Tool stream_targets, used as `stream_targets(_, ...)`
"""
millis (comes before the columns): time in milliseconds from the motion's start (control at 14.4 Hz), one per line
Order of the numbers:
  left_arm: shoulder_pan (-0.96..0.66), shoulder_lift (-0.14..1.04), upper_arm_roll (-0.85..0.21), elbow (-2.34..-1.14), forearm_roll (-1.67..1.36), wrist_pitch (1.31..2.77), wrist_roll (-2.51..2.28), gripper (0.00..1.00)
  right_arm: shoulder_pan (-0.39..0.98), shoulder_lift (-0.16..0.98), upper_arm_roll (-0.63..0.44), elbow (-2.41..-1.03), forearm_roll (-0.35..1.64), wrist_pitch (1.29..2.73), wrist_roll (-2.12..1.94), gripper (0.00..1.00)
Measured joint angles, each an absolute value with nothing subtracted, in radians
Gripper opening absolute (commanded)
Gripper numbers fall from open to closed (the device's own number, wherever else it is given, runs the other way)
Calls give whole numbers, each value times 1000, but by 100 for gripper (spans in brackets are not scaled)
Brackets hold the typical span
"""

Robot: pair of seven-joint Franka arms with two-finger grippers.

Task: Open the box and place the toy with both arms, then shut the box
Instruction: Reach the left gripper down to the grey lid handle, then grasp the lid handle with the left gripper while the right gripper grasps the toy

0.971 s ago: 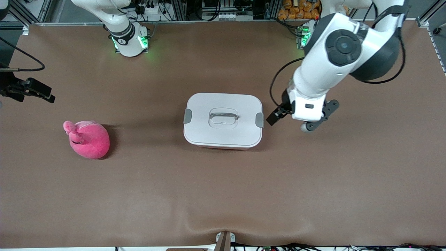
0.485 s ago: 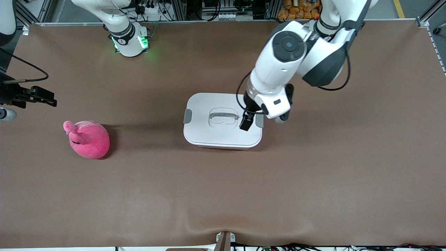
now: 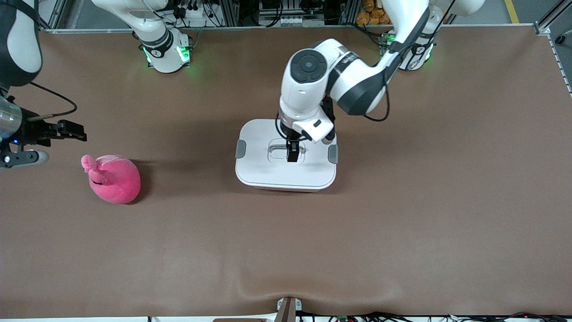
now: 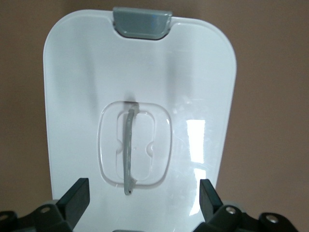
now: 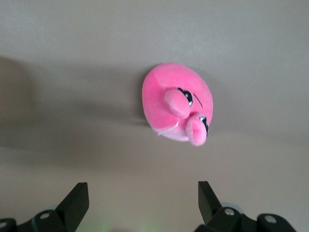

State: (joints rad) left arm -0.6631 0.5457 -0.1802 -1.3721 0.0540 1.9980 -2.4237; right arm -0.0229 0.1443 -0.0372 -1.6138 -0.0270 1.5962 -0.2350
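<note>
The box (image 3: 268, 172) stands mid-table with its white lid on, a grey clip (image 3: 240, 149) at each short end. My left gripper (image 3: 292, 154) is open over the recessed centre handle (image 4: 128, 145), with its jaws wide apart and holding nothing. In the left wrist view the lid (image 4: 193, 72) takes up the middle of the frame, with one clip (image 4: 141, 21) in sight. The pink plush toy (image 3: 111, 179) lies on the table toward the right arm's end. My right gripper (image 3: 78, 130) is open and empty over bare table beside the toy, apart from it. The toy (image 5: 176, 101) shows in the right wrist view.
The brown table mat (image 3: 402, 223) has a raised wrinkle at its front edge (image 3: 286, 293). A small bracket (image 3: 288, 306) sits at that edge. The arm bases (image 3: 167, 53) stand along the table's back edge.
My left gripper swung from beside the box's end clip to over the lid's centre handle. My right gripper moved a little closer to the toy. Box and toy have not moved.
</note>
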Motion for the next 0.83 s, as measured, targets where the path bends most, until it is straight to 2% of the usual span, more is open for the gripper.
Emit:
stream_targets(347,-701,600,-179,-1373,107,2008,-2578,92,-55,148,-38,-1785,-28,1818,-426,100)
stream_targets(485,-708,614,-179,-1378,123,2008,-2579,85,-65,149,-38,-1855,-28,1910,-480,100)
stream_targets(763,-728,639,-179,-1382,147,2008,-2590,78,-67,151,-37,-1964,-28,2055,-625,100)
stream_targets(832,-730,643,-179,-1382,148,2008,-2589,71,-67,156,-37,-1983,-28,2109,-705,100)
